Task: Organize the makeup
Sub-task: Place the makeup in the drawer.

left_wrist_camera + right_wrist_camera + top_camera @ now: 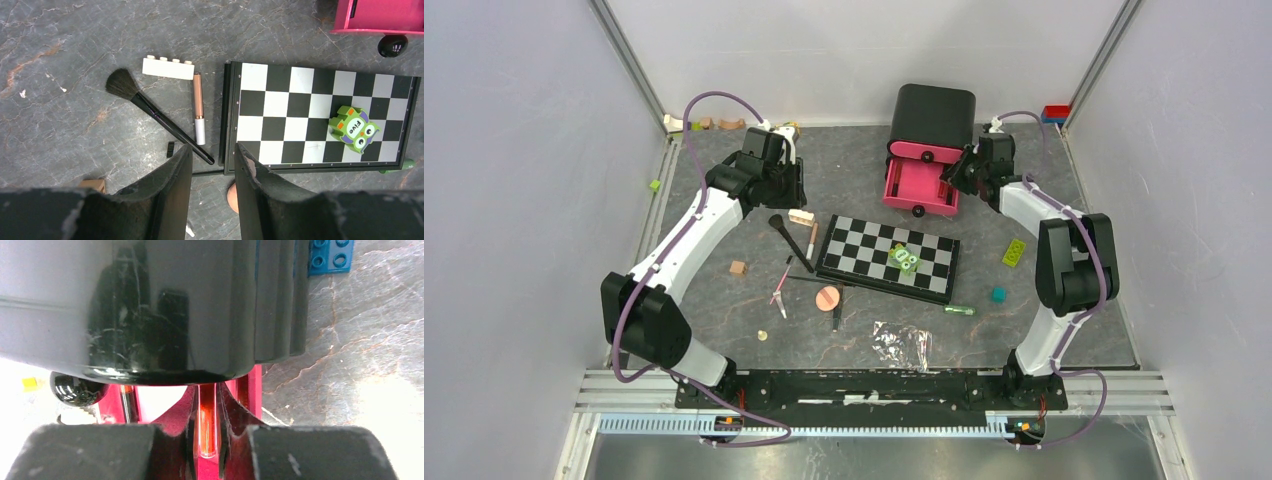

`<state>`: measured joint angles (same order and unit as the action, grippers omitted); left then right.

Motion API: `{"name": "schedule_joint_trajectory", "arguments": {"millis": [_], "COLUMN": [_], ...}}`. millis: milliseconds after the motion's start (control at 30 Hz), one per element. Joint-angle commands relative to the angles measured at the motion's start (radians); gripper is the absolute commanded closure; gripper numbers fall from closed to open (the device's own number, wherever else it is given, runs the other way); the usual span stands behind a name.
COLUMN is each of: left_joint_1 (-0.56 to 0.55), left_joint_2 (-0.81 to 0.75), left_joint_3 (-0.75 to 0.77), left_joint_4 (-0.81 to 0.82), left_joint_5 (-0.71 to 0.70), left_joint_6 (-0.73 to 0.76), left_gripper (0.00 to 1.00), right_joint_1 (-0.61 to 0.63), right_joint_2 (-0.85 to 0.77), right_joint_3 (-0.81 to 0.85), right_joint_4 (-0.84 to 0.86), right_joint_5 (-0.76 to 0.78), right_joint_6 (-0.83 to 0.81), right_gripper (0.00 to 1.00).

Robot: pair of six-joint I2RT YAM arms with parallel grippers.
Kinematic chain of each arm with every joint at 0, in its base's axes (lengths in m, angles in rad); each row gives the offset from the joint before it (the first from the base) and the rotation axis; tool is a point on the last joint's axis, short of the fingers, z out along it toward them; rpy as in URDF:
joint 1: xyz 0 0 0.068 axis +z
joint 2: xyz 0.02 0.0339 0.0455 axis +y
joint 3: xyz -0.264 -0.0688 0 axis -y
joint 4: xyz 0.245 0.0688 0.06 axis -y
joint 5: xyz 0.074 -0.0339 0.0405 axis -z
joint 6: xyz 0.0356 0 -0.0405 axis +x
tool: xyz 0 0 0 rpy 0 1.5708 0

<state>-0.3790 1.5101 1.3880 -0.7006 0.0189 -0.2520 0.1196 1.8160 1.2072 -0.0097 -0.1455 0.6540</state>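
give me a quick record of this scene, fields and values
left gripper: open, empty, hovering
right gripper: shut on a slim red-orange makeup tube
drawer: pink, pulled open
brush: lying left of board
board: flat, owl block on it
puff: by the board's near edge
green tube: off the board's near right corner

Chequered board (887, 259) flat mid-surface (844, 170), green owl block (904, 258) marked "Five" on top; cream brick (801, 217) off its far left corner; wooden cube (738, 268) further left; green brick (1014, 252) and teal piece (998, 295) to the right; crumpled clear wrapper (902, 343) nearer; blue brick (330, 257) at far right corner.
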Motion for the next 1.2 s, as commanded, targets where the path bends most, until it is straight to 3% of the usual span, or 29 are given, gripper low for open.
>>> {"name": "schedule_joint_trajectory", "arguments": {"millis": [0, 433, 967, 1167], "left_joint_1": [0.003, 0.002, 0.003, 0.003], "left_joint_2": [-0.020, -0.022, -0.024, -0.031], "left_joint_3": [0.009, 0.008, 0.007, 0.006], "left_joint_4": [0.032, 0.033, 0.032, 0.032], "left_joint_5": [0.028, 0.021, 0.015, 0.013], "left_joint_6": [0.008, 0.010, 0.011, 0.012], "left_gripper": [0.57, 0.57, 0.56, 0.56], "right_joint_1": [-0.002, -0.001, -0.001, -0.002], "right_joint_2": [0.006, -0.003, -0.176, -0.302], "right_joint_3": [0.054, 0.058, -0.020, -0.142], "right_joint_4": [-0.011, -0.030, -0.012, -0.055], "right_joint_5": [0.040, 0.052, -0.015, 0.078], "right_joint_6": [-0.055, -0.077, -0.082, -0.126], "right_gripper": [0.84, 0.65, 0.65, 0.66]}}
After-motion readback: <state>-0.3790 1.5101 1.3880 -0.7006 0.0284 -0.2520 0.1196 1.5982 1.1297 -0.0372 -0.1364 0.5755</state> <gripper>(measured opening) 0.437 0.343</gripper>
